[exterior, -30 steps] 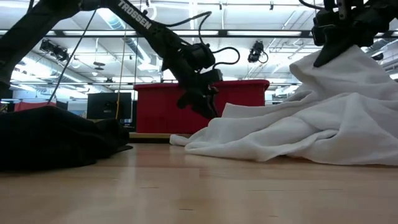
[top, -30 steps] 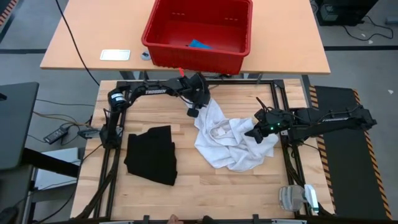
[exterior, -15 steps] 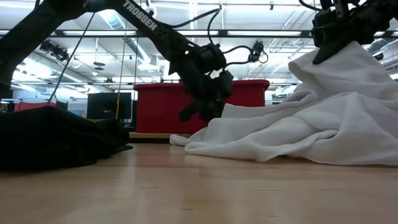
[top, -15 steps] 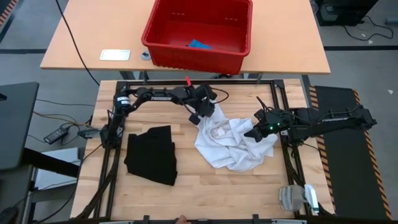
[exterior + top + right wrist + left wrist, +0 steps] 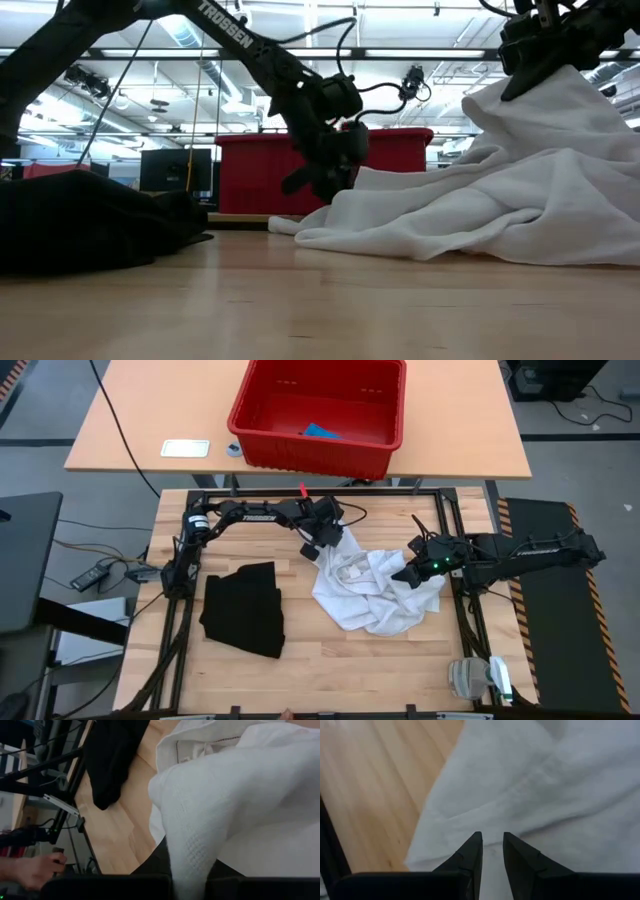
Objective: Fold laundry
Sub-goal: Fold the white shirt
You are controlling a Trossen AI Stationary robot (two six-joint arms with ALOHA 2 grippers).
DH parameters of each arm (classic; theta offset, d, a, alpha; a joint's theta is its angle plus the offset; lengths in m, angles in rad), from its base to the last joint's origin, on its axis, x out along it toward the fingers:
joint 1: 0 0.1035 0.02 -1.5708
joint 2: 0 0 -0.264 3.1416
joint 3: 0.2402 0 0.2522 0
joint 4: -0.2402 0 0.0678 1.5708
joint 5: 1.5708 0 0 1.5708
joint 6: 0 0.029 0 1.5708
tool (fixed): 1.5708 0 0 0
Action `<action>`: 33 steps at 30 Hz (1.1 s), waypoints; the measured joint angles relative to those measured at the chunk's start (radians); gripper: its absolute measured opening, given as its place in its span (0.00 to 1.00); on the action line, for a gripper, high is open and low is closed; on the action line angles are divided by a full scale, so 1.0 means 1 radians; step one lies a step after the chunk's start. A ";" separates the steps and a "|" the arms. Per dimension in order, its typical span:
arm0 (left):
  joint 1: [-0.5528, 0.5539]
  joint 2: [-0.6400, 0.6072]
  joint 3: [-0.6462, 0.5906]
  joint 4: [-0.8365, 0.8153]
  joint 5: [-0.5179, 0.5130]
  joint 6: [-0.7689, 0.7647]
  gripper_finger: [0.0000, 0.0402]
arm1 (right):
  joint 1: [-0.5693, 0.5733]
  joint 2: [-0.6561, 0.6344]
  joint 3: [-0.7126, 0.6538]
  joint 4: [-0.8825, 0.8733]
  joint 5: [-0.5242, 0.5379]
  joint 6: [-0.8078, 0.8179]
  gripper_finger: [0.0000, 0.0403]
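Observation:
A large white T-shirt (image 5: pixel 370 585) lies crumpled on the wooden table, right of the middle. My right gripper (image 5: pixel 406 574) is shut on the shirt's right part and holds it raised into a peak (image 5: pixel 530 95). My left gripper (image 5: pixel 316 546) hovers at the shirt's far left corner (image 5: pixel 445 820). Its fingers (image 5: pixel 475 847) point steeply down, a narrow gap apart, with nothing pinched between them. A black garment (image 5: pixel 243 608) lies flat at the near left. A small bright blue piece (image 5: pixel 320 432) lies in the red basket (image 5: pixel 262 445). My left gripper has its fingertips right over the shirt's far left corner (image 5: pixel 492 827); whether they touch the cloth I cannot tell. My right gripper holds a bunch of the shirt's right part (image 5: pixel 200 815), coming from the table's right and slanting down. The cloth drapes over the fingers and hides the contact. The held part is lifted; the rest lies slack on the table.
The red basket stands on a second table beyond the far edge, beside a small white flat object (image 5: pixel 185 448). A black metal frame (image 5: pixel 300 490) runs round the worktable. A grey device (image 5: pixel 478 678) sits at the near right corner. A person's hand (image 5: pixel 30 870) shows at the table's near edge.
My left gripper has moved a little toward the table's near edge and down onto the shirt's far left corner, rolling its wrist as it went. The shirt and my right gripper have kept still.

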State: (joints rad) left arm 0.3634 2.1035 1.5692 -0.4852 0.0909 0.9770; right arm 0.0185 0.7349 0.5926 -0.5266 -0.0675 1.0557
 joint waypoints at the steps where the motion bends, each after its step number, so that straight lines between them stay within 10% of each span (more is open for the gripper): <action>1: 0.000 0.000 0.015 -0.021 0.001 -0.028 0.20 | 0.000 0.000 0.000 0.002 -0.006 0.000 0.06; 11: 0.010 0.024 0.069 -0.160 0.058 0.071 0.20 | -0.015 0.019 0.000 -0.002 0.125 -0.089 0.06; 33: -0.048 0.047 0.069 -0.183 -0.046 0.191 0.20 | -0.001 0.098 0.000 0.069 0.046 -0.032 0.06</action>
State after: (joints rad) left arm 0.3155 2.1502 1.6379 -0.6683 0.0453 1.1682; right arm 0.0178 0.8333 0.5926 -0.4572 -0.0214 1.0235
